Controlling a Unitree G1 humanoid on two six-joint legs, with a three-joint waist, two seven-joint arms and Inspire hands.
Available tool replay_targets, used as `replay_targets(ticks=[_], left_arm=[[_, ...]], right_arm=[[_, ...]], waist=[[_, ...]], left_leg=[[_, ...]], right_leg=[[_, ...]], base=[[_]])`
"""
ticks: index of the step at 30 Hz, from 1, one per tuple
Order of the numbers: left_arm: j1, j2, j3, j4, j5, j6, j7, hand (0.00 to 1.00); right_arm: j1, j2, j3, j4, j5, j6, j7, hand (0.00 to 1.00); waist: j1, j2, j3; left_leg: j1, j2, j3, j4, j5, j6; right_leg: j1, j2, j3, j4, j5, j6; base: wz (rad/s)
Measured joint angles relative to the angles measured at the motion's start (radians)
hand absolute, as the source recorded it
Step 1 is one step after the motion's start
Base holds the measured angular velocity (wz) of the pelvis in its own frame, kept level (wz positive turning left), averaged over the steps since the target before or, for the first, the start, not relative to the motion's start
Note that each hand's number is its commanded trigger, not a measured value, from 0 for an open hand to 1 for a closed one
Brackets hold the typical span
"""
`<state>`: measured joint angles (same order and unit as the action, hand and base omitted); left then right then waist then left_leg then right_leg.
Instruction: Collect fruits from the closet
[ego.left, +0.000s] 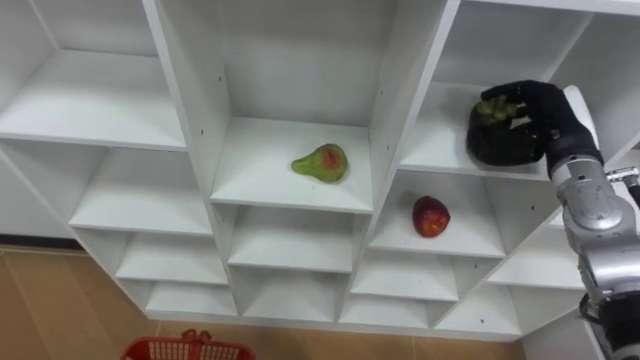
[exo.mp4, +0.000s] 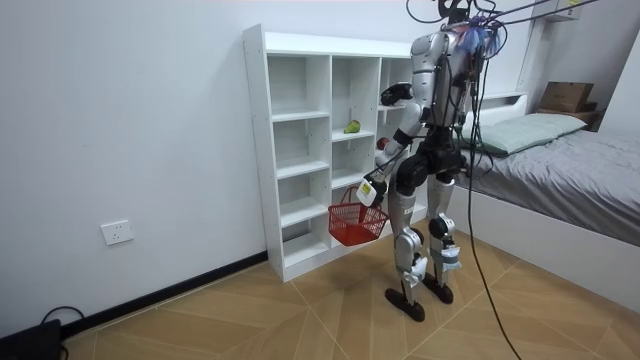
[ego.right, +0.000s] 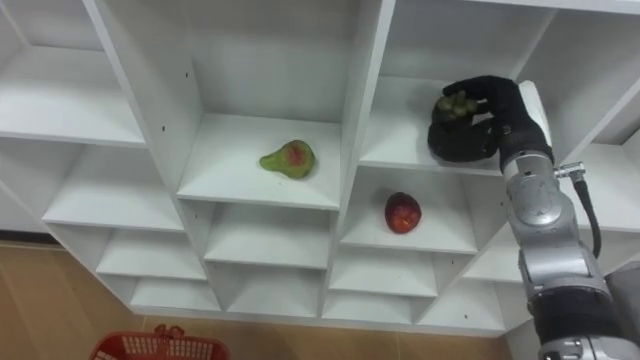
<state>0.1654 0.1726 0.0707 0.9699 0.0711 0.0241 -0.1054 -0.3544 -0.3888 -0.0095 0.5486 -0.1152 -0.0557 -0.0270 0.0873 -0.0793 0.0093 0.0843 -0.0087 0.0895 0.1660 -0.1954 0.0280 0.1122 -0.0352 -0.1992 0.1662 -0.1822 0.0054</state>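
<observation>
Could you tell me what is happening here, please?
The robot stands at a white shelf unit, its right hand curled round a mangosteen in an upper compartment. A pear and a red apple lie in other compartments. Its left hand holds a red basket at its side.

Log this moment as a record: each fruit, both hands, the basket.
right hand: curled round the mangosteen, upper right compartment of the closet
pear: lying in the middle compartment, untouched
apple: right compartment, one shelf below the mangosteen
left hand: low, holding the red basket by its handle
</observation>
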Motion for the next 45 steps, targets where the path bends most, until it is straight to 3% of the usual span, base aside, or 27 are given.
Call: replay_targets(ticks=[7, 10, 14, 23, 28, 35, 45], left_arm=[[0.0, 0.0, 0.0, 0.001, 0.0, 0.0, 0.015, 1.0], [0.0, 0.0, 0.0, 0.002, 0.001, 0.0, 0.014, 1.0], [0.0, 0.0, -0.001, 0.003, 0.001, 0.001, 0.014, 1.0], [-0.001, 0.0, -0.022, 0.016, 0.001, 0.001, 0.006, 1.0], [-0.003, -0.004, -0.035, 0.018, -0.001, 0.001, 0.003, 1.0], [-0.009, -0.005, -0.035, 0.018, 0.001, -0.011, 0.006, 1.0], [-0.016, -0.005, -0.035, 0.017, 0.002, -0.031, 0.006, 1.0]], right_arm=[[0.0, 0.003, 0.02, 0.007, 0.0, -0.009, 0.01, 1.0], [0.0, 0.004, 0.025, 0.009, 0.001, -0.008, 0.016, 1.0], [0.0, 0.004, 0.028, 0.017, 0.001, -0.01, 0.021, 1.0], [0.001, 0.007, 0.029, 0.004, -0.001, -0.007, 0.023, 1.0], [0.031, 0.01, 0.029, -0.084, -0.022, 0.01, 0.025, 1.0], [0.163, 0.032, 0.029, -0.33, -0.065, 0.025, 0.058, 1.0], [0.197, 0.042, 0.029, -0.405, -0.07, 0.023, 0.087, 1.0]], waist=[[0.0, 0.005, 0.0022], [0.0, 0.007, -0.0003], [0.001, 0.012, -0.0107], [-0.002, 0.014, -0.0101], [-0.019, 0.02, -0.007], [-0.03, 0.021, -0.0079], [-0.056, 0.027, -0.0117]], left_leg=[[-0.002, 0.0, 0.0, 0.001, 0.0, 0.0], [-0.002, 0.0, 0.0, 0.002, 0.0, 0.0], [0.0, -0.001, 0.0, 0.002, 0.0, 0.0], [0.011, -0.001, -0.002, -0.001, 0.0, 0.0], [0.005, -0.002, -0.005, 0.0, 0.0, 0.0], [-0.012, -0.002, 0.004, 0.001, 0.0, 0.0], [-0.025, -0.002, 0.005, 0.002, 0.002, 0.002]], right_leg=[[0.002, -0.001, 0.001, 0.001, 0.0, 0.0], [0.002, 0.0, 0.003, 0.002, 0.0, -0.001], [0.004, 0.0, 0.004, 0.002, 0.001, -0.001], [0.015, 0.0, 0.002, 0.002, 0.001, -0.001], [0.01, -0.002, 0.002, 0.002, 0.001, -0.001], [-0.015, -0.002, 0.007, 0.001, 0.001, -0.001], [-0.029, -0.003, 0.007, 0.002, 0.001, -0.001]], base=[[0.0], [0.0], [0.0], [0.0], [0.03], [-0.04], [0.0]])
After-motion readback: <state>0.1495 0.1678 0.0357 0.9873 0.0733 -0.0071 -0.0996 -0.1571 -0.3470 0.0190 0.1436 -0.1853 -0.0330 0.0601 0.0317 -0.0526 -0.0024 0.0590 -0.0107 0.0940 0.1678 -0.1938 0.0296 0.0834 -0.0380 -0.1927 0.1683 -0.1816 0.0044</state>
